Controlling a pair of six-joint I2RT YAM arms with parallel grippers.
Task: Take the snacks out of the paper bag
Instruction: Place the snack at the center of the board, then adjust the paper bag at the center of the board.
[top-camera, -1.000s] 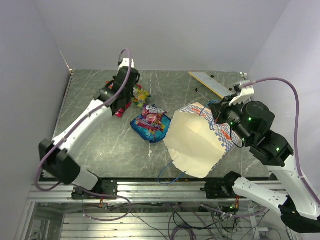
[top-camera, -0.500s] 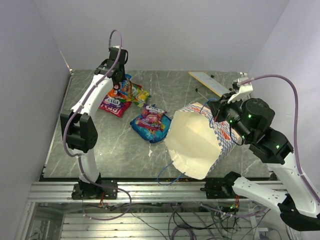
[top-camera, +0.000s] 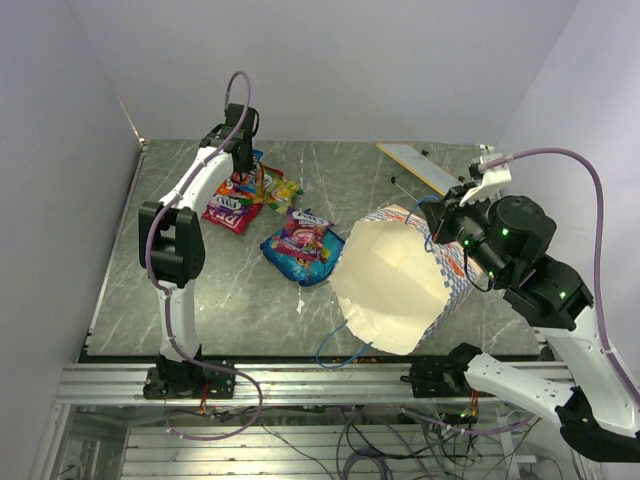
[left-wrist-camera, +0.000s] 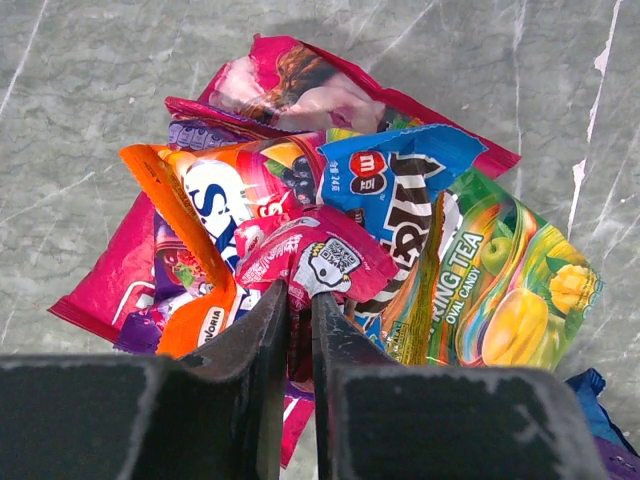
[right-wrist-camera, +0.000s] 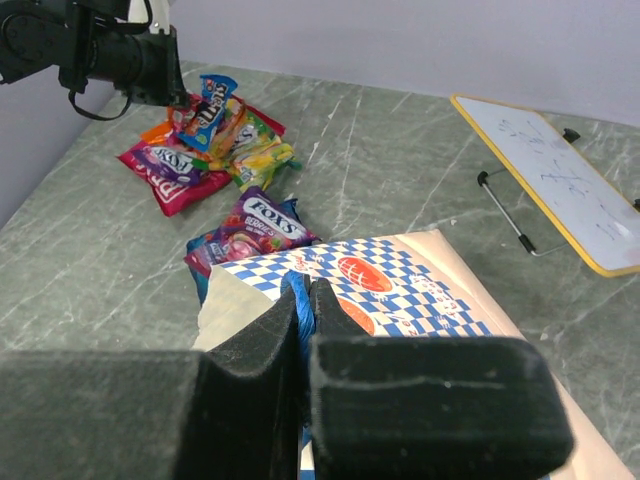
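Paper bag (top-camera: 400, 290), the only one, lies on its side by the near edge of the table (top-camera: 200, 300), right of centre, its long axis running from the open mouth at the near-left up to the checkered base at the far-right. What shows of the cream inside holds no packet, though the deeper part is hidden. One blue string handle (top-camera: 335, 350) trails loose toward the near edge, and the right claw (right-wrist-camera: 305, 300), jaws pressed together, pinches the other handle at the bag's far rim. Two snacks lie just beyond the mouth in mid-table: a large blue packet (top-camera: 290, 262) with a pink-purple packet (top-camera: 305, 235) resting on it. Well apart, toward the far-left corner, is a pile of six packets I can tell apart: magenta, purple, orange, blue, yellow-green, and a small pink packet (left-wrist-camera: 315, 255) on top, whose edge sits clamped between the nearly closed jaws of the left claw (left-wrist-camera: 300, 300). From that claw the bag lies away toward the near-right, mouth turned roughly its way, so the left arm is better placed to reach in while the right holds the handle. One flat yellow-rimmed board (top-camera: 420, 167) sits at the far edge, right side
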